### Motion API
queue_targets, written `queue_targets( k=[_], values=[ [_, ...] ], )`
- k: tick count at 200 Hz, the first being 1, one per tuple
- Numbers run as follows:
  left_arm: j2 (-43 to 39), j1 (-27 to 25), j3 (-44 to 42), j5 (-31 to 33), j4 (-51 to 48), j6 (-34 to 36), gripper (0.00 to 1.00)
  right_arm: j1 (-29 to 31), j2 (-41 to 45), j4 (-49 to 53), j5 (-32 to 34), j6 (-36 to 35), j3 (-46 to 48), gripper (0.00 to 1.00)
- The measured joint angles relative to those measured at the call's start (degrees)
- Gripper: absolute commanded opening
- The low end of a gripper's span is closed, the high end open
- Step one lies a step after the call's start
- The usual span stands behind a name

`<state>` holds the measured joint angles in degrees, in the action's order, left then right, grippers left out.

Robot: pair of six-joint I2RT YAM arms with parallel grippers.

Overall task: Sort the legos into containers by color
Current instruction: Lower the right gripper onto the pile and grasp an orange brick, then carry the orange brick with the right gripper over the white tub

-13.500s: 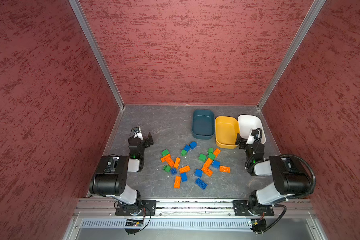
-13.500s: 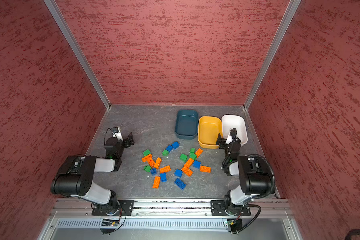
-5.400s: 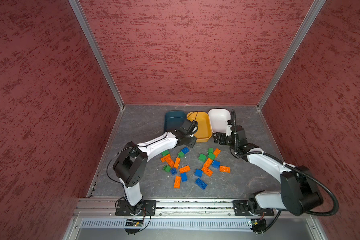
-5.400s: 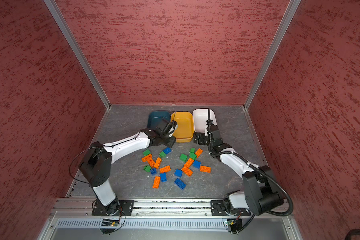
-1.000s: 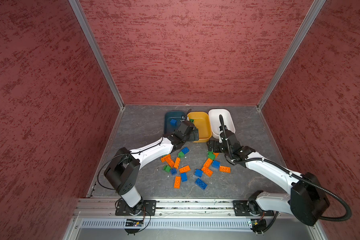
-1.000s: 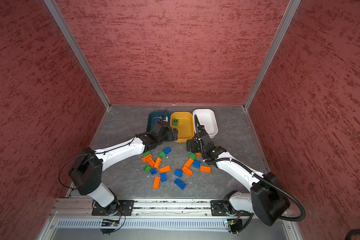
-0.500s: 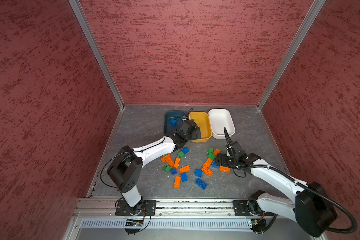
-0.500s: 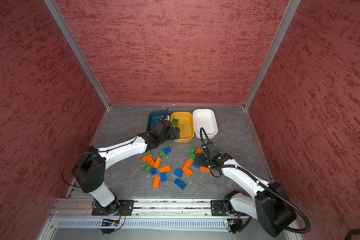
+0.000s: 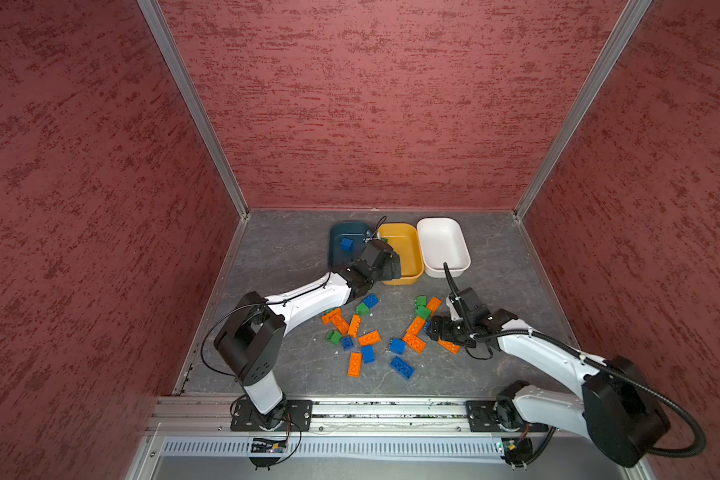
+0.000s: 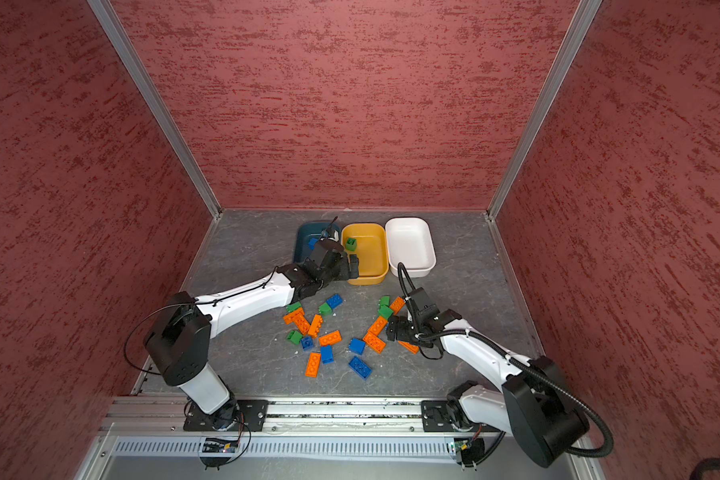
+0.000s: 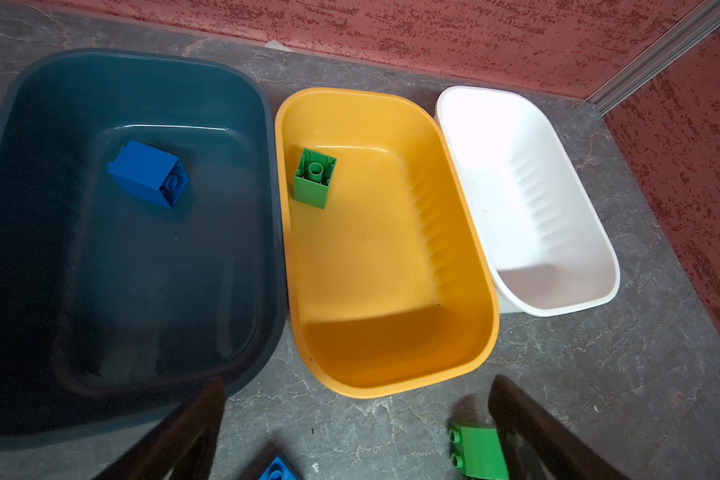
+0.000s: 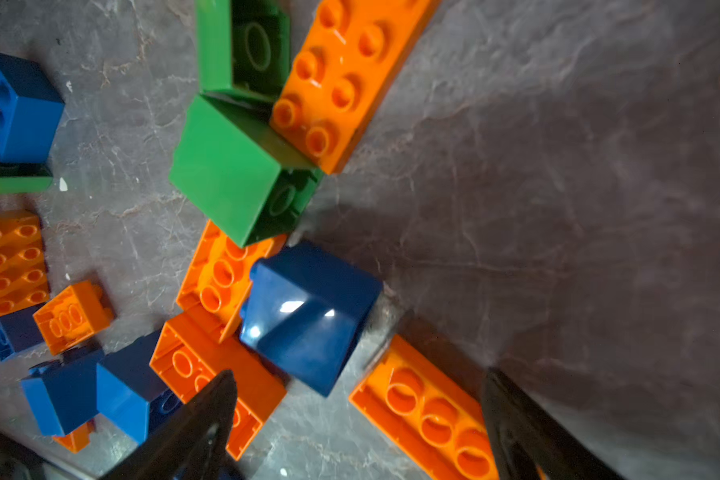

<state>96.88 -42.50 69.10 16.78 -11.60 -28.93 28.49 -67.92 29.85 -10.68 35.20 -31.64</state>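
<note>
At the pile's [image 9: 397, 345] three o'clock, right gripper [image 12: 358, 376], jaws apart, faced a blue brick [image 12: 308, 311]; closing seemed next; left gripper [image 11: 356, 380] gaped.

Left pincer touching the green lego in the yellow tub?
Apart. Left wrist view: green lego sits inside yellow tub, well clear of left pincer.

Both top views look steeply down from high above the front rail [image 9: 391, 409] into the booth, taking in the whole grey floor [image 9: 292, 249] and red walls [image 9: 371, 104]. The left wrist camera looks down at close range on the containers [image 11: 371, 270], seen small at mid-frame in both top views. The right wrist camera hangs very near the legos [image 12: 308, 316], scattered just below them there.
</note>
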Motion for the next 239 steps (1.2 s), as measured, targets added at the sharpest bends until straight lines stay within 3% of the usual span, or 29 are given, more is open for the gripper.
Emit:
queue_targets(
  k=[14, 47, 114, 162, 204, 239],
  values=[
    [0.11, -0.07, 0.0, 0.0, 0.02, 0.0, 0.99, 0.72, -0.11, 1.01, -0.17, 0.63, -0.04, 0.82],
    [0.42, -0.31, 0.0, -0.02, -0.07, 0.0, 0.99, 3.06, -2.01, 5.68, 3.56, 2.4, -1.68, 0.6],
    [0.42, -0.39, 0.0, 0.04, -0.39, -0.17, 0.99, 7.91, -7.58, 9.88, 8.59, 2.58, -4.35, 0.51],
    [0.42, -0.55, 0.0, 0.02, -0.44, -0.7, 0.99, 10.21, -11.19, 12.35, 12.94, 2.21, -6.75, 0.34],
    [0.42, -0.55, 0.0, -0.35, -0.42, -1.05, 0.99, 10.45, -9.73, 13.11, 15.19, 2.71, -6.34, 0.28],
    [0.42, -0.55, -1.14, -4.0, 2.01, 0.24, 0.99, 10.16, -2.38, 12.83, 17.44, 3.39, -4.11, 0.24]
  ],
)
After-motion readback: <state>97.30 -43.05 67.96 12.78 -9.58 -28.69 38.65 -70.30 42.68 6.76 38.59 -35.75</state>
